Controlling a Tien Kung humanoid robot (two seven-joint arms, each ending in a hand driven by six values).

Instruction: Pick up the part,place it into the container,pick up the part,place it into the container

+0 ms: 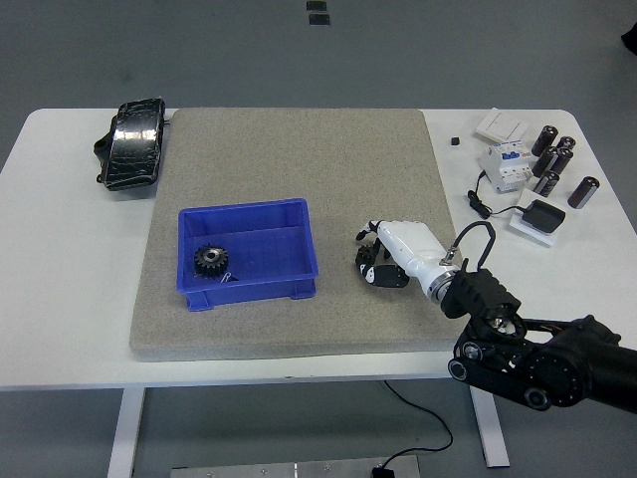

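blue container (249,249) | black gear (210,261) | beige mat (299,159) (speckled) | white hand (383,257)

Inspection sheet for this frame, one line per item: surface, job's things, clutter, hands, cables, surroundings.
Surface: white table under a grey mat.
Job's things: blue container on the mat holds one black gear; a second black part lies right of it, under the fingers.
Clutter: black pouch far left; circuit breaker, dark cylinders, white switch plate and black adapter far right.
Hands: right hand curled around the part; left nothing seen.
Cables: black cable by the breaker.
Surroundings: grey floor.
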